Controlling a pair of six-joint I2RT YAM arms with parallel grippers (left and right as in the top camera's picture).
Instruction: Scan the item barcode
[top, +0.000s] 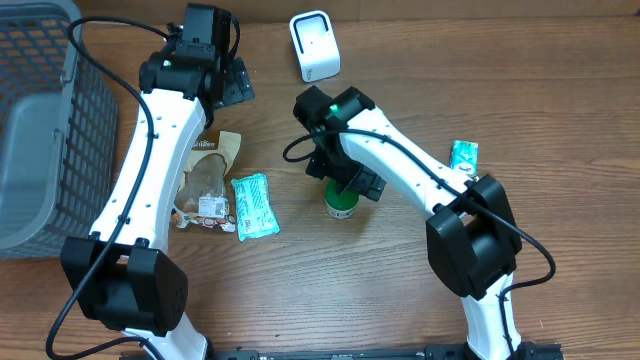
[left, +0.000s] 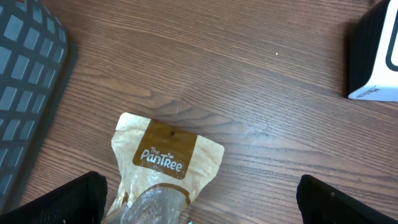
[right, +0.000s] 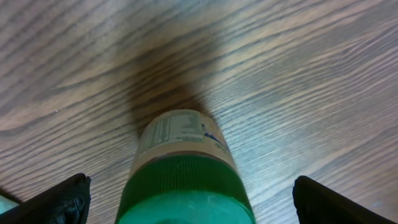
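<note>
A small bottle with a green lid (top: 340, 206) stands upright on the table, right of centre. My right gripper (top: 349, 186) hangs just above it, open, with a finger on each side and not touching. In the right wrist view the bottle (right: 183, 162) fills the gap between the dark fingertips (right: 59, 202); its label shows small print, and I see no barcode. The white scanner (top: 314, 45) stands at the back. My left gripper (top: 230, 84) is open above the table near the top edge of a brown Pantree pouch (left: 165, 158), holding nothing.
A grey mesh basket (top: 35, 110) takes up the left side. A teal packet (top: 253, 205) lies beside the brown pouch (top: 208, 178). A small green packet (top: 463, 155) lies at the right. The scanner's side (left: 376, 59) shows at the right of the left wrist view.
</note>
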